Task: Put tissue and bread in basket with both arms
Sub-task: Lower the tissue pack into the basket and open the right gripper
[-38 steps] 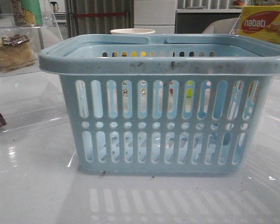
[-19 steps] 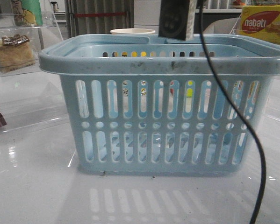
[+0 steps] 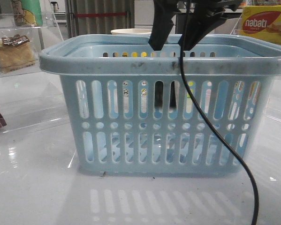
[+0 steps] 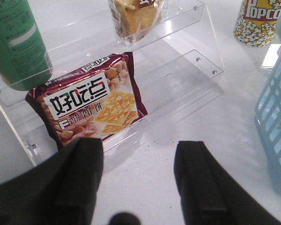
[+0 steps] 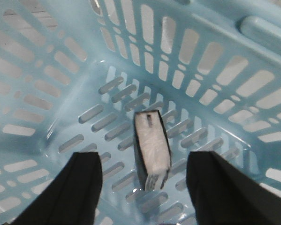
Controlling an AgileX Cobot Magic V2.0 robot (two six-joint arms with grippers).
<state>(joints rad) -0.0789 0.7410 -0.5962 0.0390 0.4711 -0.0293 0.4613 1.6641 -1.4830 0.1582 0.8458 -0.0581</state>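
— Tissue first: where is the small flat black packet with pale markings (image 5: 152,149)?
— Inside the large light blue slotted plastic basket (image 3: 163,65), apart from both fingers of the right gripper (image 5: 142,187). In the right wrist view it stands tilted on one edge over the slotted floor; whether it touches the floor I cannot tell. From the front it shows only as a dark shape (image 3: 159,96) behind the slots.
— And that gripper?
— Spread wide, holding nothing, hanging over the basket's rim (image 3: 174,40), with its black cable (image 3: 210,133) trailing down the basket's front.
— The bread?
— The tan-golden bread in a crinkly clear packet with a dark brown label (image 3: 10,52) sits on a clear acrylic shelf (image 4: 178,18) off to the left, well apart from the basket.
— The left gripper?
— The left gripper (image 4: 138,164) is wide too, empty, above the white table (image 4: 149,154), near a maroon biscuit packet (image 4: 88,105) leaning on the shelf.
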